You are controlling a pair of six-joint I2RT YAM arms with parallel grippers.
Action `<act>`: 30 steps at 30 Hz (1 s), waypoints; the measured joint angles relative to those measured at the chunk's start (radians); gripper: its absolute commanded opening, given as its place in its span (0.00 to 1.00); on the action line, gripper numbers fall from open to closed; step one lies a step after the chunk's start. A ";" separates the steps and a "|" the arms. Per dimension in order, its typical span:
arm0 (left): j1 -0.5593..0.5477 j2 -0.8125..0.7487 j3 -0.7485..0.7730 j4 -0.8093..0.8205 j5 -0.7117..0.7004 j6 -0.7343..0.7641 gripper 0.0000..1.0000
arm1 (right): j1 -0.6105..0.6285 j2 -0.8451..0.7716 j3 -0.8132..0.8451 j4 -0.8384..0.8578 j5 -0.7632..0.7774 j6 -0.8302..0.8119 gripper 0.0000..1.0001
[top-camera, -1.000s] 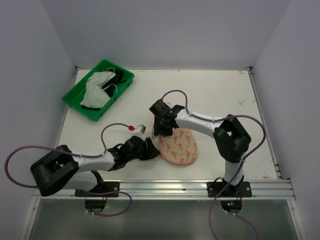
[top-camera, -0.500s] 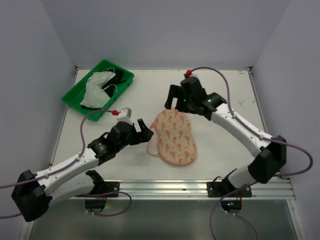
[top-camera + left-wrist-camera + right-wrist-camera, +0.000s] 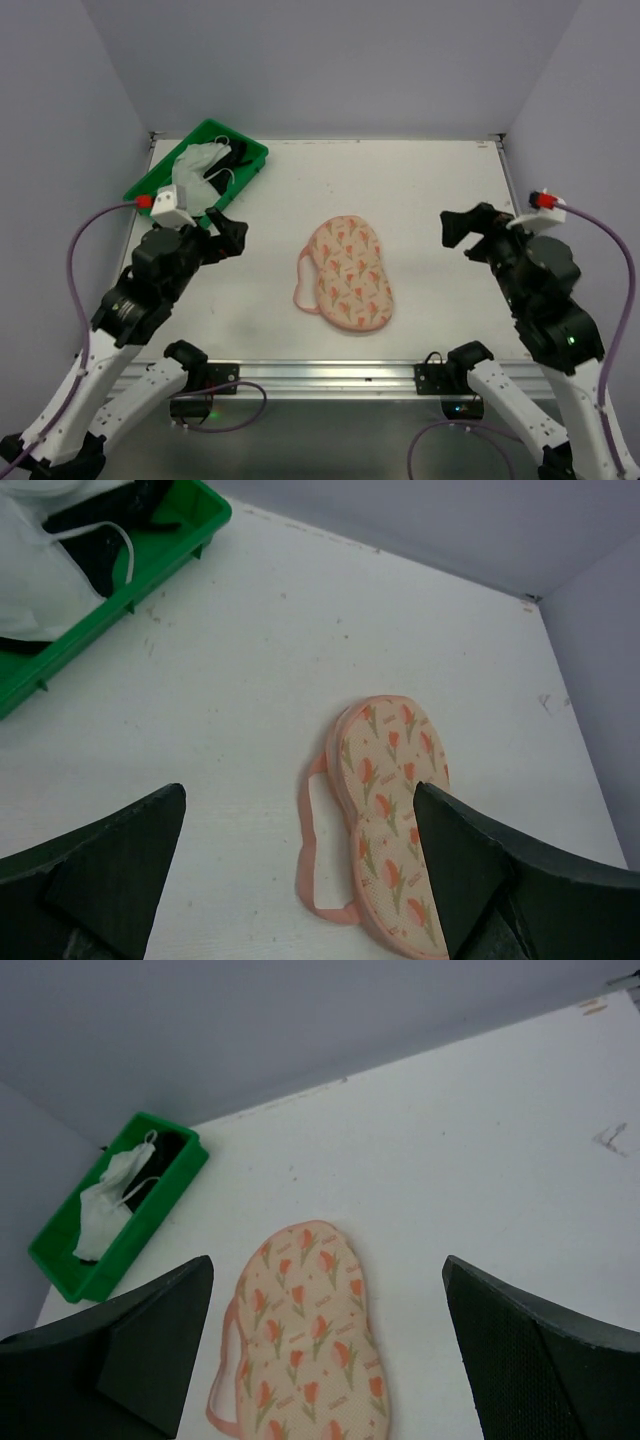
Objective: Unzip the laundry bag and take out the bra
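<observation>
Lying flat at the middle of the tabletop (image 3: pixel 430 190), the laundry bag (image 3: pixel 350 270) sits between the two sets of jaws and well apart from each. The left jaws are at middle left of the overhead view and the right jaws at middle right, both spread wide and empty. The bra (image 3: pixel 193 168) rests in the green tray (image 3: pixel 252 150) at upper left.

Bright, even, diffuse light; sharp pictures, with a faint soft shadow edging the laundry bag (image 3: pixel 350 275).
</observation>
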 measured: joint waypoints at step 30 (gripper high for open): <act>0.001 -0.617 0.154 -0.536 -0.265 0.063 1.00 | 0.000 -0.668 -0.199 -0.130 0.044 -0.144 0.99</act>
